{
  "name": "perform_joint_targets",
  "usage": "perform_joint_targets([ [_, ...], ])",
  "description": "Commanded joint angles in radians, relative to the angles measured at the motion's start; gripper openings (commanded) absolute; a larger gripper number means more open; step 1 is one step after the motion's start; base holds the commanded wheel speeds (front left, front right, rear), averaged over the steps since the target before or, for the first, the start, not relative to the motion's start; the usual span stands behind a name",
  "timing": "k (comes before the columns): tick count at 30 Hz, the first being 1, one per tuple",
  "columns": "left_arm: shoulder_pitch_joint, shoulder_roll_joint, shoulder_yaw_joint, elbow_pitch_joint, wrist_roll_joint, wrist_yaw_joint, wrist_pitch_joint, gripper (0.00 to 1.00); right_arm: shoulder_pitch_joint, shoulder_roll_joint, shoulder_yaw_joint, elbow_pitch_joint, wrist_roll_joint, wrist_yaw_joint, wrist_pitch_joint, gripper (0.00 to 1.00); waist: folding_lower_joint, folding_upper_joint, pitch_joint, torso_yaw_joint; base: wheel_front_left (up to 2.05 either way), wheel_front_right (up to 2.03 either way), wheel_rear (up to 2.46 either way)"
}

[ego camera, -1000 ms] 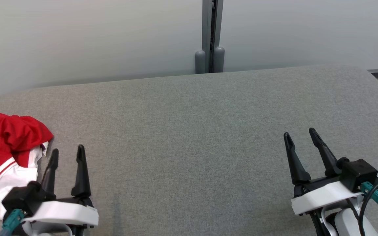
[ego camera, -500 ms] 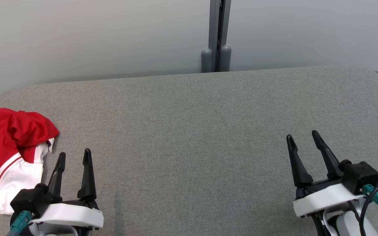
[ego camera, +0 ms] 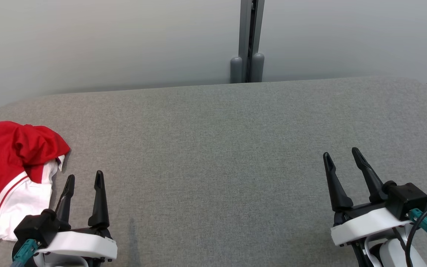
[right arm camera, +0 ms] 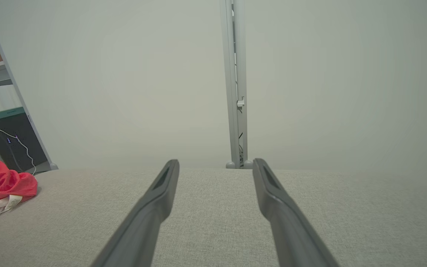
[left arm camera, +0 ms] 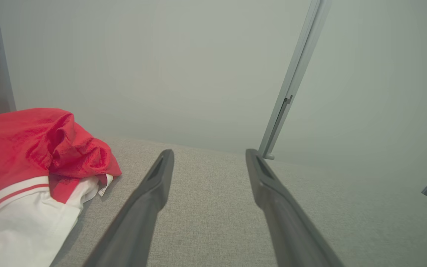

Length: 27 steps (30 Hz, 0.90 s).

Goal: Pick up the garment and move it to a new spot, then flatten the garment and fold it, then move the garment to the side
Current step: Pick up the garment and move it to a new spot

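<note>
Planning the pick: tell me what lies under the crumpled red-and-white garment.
The crumpled red-and-white fabric garment rests on the grey woven padded surface, which shows along its edge. Anything beneath its folds is covered and cannot be seen.

Soft, even, bright light with faint shadows. The head view is sharp. The wrist views are hazy and pale; the left claw [left arm camera: 209, 152] and right claw [right arm camera: 215, 161] blur toward 6 o'clock.
</note>
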Motion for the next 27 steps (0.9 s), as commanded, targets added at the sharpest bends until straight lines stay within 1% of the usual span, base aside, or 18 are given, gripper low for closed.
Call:
perform_joint_targets([
  [1, -0.021, 0.001, 0.005, 0.003, 0.008, -0.008, -0.002, 1.0, -0.002, -0.003, -0.003, -0.004, -0.005, 0.002, -0.005, 1.0, 0.0, 0.0, 0.0, 0.003, 0.0, 0.0, 0.0],
  [5, -0.031, -0.005, 0.005, 0.014, 0.018, -0.017, -0.002, 1.0, 0.004, -0.002, -0.007, -0.005, -0.001, 0.002, -0.005, 1.0, 0.0, 0.0, 0.002, 0.033, 0.0, 0.0, 0.0],
  [14, -0.044, -0.009, 0.022, 0.041, 0.027, -0.023, -0.002, 1.0, 0.002, 0.0, 0.003, -0.002, 0.006, 0.002, -0.005, 1.0, 0.0, 0.0, 0.002, 0.168, 0.0, 0.0, 0.0],
  [15, -0.044, -0.009, 0.022, 0.041, 0.027, -0.023, -0.002, 1.0, 0.002, 0.0, 0.003, -0.002, 0.006, 0.002, -0.005, 1.0, 0.0, 0.0, 0.002, 0.168, 0.0, 0.0, 0.0],
  [16, -0.043, -0.009, 0.023, 0.044, 0.027, -0.024, -0.002, 1.0, 0.002, 0.0, 0.004, 0.0, 0.007, 0.002, -0.005, 1.0, 0.0, 0.0, 0.001, 0.183, 0.0, 0.0, 0.0],
  [27, -0.039, -0.016, 0.05, 0.07, 0.017, -0.003, -0.002, 1.0, 0.006, -0.005, 0.031, 0.017, 0.012, 0.002, -0.005, 1.0, 0.0, 0.0, -0.009, 0.316, 0.0, 0.0, 0.0],
])
